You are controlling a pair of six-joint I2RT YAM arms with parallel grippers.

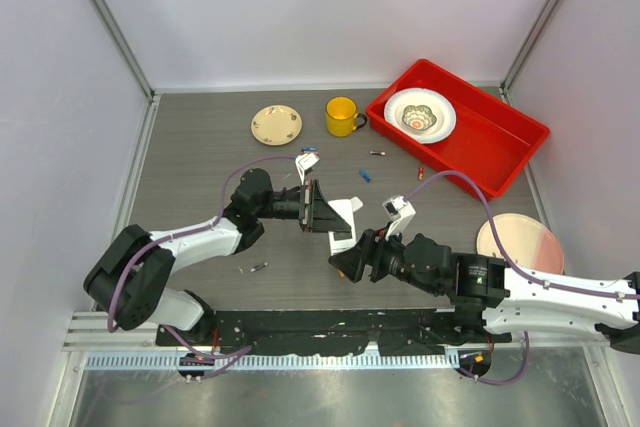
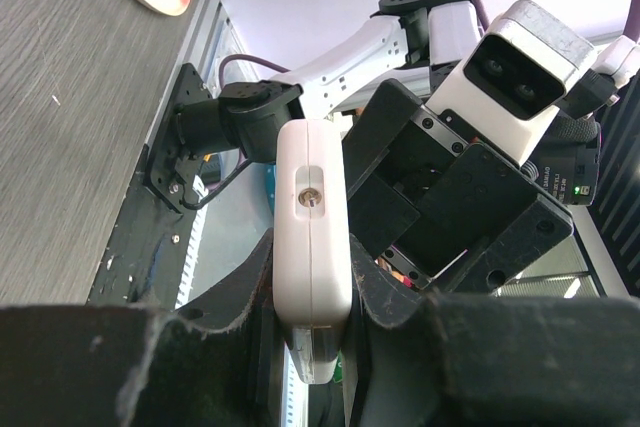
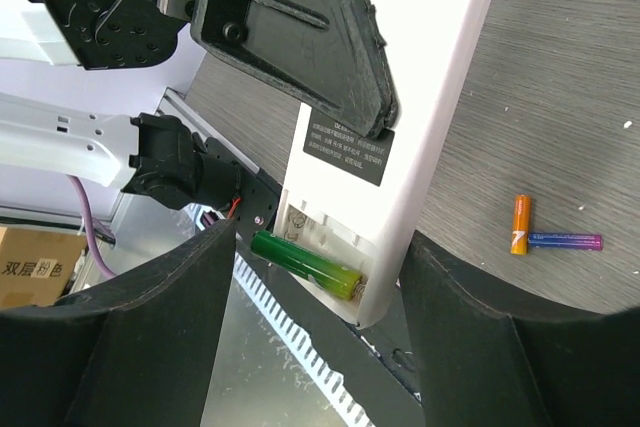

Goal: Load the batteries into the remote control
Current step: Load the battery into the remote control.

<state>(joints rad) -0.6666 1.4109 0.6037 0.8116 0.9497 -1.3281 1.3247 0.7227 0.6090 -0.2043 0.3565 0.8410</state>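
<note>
My left gripper [image 2: 313, 282] is shut on the white remote control [image 2: 313, 232] and holds it off the table at mid-scene [image 1: 346, 211]. In the right wrist view the remote control [image 3: 440, 117] has its open battery bay facing me. A green battery [image 3: 305, 264] lies slanted in the bay, one end seated against the spring and the other end sticking out. My right gripper [image 3: 315, 282] is open, its fingers on either side of the remote's end and the battery. Loose batteries lie on the table: an orange one [image 3: 520, 224], a purple-blue one [image 3: 565, 240], and a blue one [image 1: 365, 175].
A yellow mug [image 1: 341, 115] and a small patterned plate [image 1: 276, 124] stand at the back. A red tray [image 1: 500, 142] with a white bowl [image 1: 420, 115] is at the back right. A pink plate [image 1: 520, 244] lies at the right, and a small battery [image 1: 258, 268] near the front left.
</note>
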